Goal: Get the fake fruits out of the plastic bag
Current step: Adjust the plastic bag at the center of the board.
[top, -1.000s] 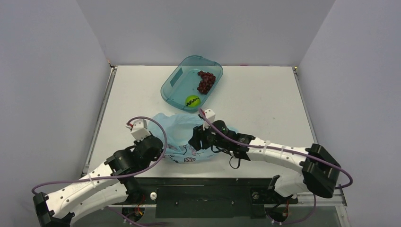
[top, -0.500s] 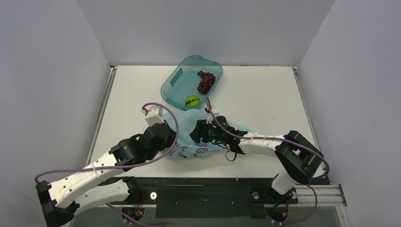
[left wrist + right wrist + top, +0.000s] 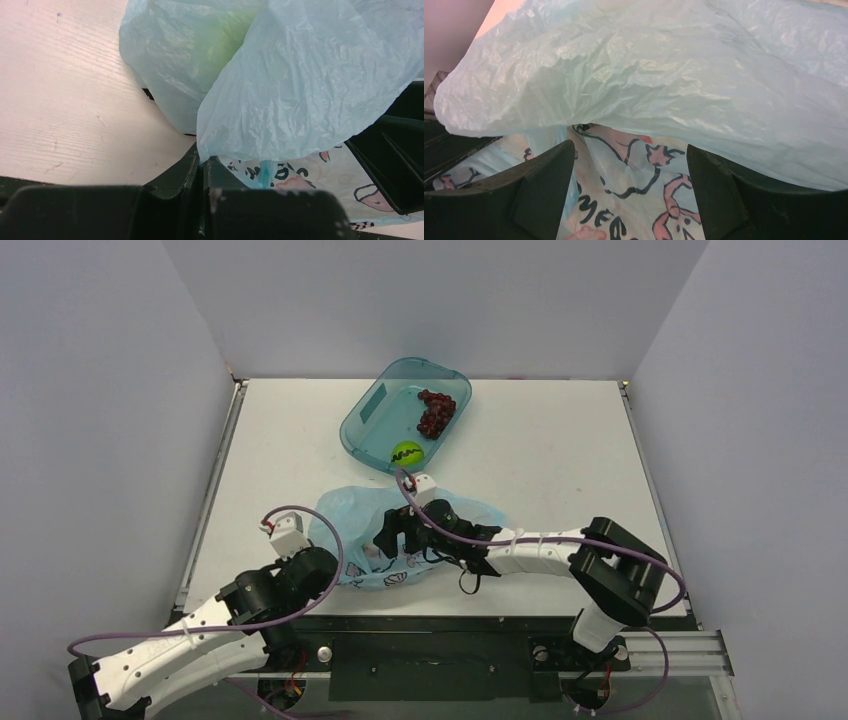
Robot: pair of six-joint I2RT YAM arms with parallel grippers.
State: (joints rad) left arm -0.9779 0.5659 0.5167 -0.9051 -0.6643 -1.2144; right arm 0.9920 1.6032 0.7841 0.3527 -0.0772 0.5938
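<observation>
The light blue plastic bag lies crumpled near the table's front, printed side facing the arms. My left gripper is shut on a thin edge of the bag at its near left; its jaws are pressed together on the film. A green glow shows through the bag, the ball in the tub beyond. My right gripper is open, its fingers straddling the bag's pink and dark print, empty. The dark red grapes and a green ball with a squiggle lie in the teal tub.
The rigid teal tub stands at the back centre, just beyond the bag. Grey walls close the table on the left, right and back. A black rail runs along the near edge.
My left arm has pulled back towards the near left, still holding the bag's edge. My right gripper has moved left over the bag's printed part. The bag has shifted and bunched leftwards.
</observation>
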